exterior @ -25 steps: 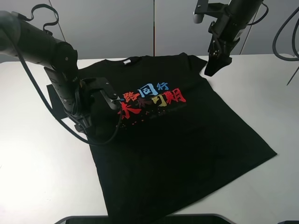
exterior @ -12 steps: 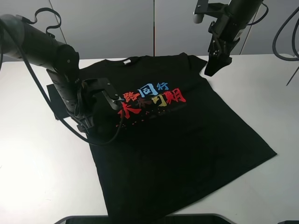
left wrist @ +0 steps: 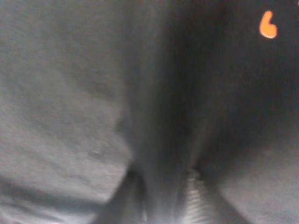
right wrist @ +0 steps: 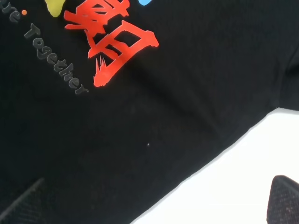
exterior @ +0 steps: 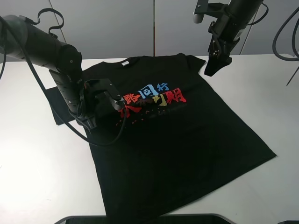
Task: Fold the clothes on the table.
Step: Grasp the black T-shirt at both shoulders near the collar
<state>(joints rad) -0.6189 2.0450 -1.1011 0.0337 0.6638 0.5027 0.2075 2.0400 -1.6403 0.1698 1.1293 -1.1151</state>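
On table [exterior: 37, 177] | black T-shirt [exterior: 187, 140] flat, red-blue-yellow chest print | left tool [exterior: 117, 103] pinching its fabric | right tool [exterior: 214, 67] spread

On the chest of the black short-sleeved cotton T-shirt [exterior: 187, 140], the high view showed printed Chinese characters [exterior: 148, 91] in two rows. The upper row read 路 in red and then 同行 in blue, the lower row ended in a yellow 可 and a red 期, and the start of both rows was covered. In the right wrist view, small grey lettering [right wrist: 56, 65] beside the red 期 character [right wrist: 110, 44] read "re Together", its beginning cut off at the picture's edge, while the small white neck label [exterior: 125, 63] was too small to read.
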